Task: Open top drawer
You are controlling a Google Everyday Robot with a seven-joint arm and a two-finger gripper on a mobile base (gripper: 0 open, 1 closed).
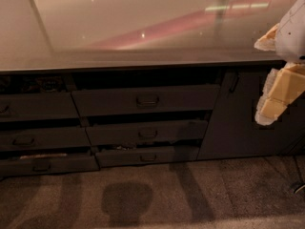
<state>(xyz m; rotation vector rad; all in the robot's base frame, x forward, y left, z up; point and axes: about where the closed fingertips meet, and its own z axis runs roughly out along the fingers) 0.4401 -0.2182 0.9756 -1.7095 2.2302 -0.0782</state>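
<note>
The top drawer [145,100] is the widest dark grey front in the middle column, just under the countertop, with a small black loop handle [147,100] at its centre. A dark gap shows above its front. My gripper [279,95], white and tan, hangs at the right edge of the camera view. It is in front of the plain cabinet door, well to the right of the drawer handle and about level with it. It touches nothing.
A glossy countertop [143,27] runs above the drawers. Two narrower drawers [147,132] sit below the top one, and more drawers [33,106] stand at the left. A dark cabinet door [233,118] with a vertical handle is at the right. Carpet floor [152,194] lies below.
</note>
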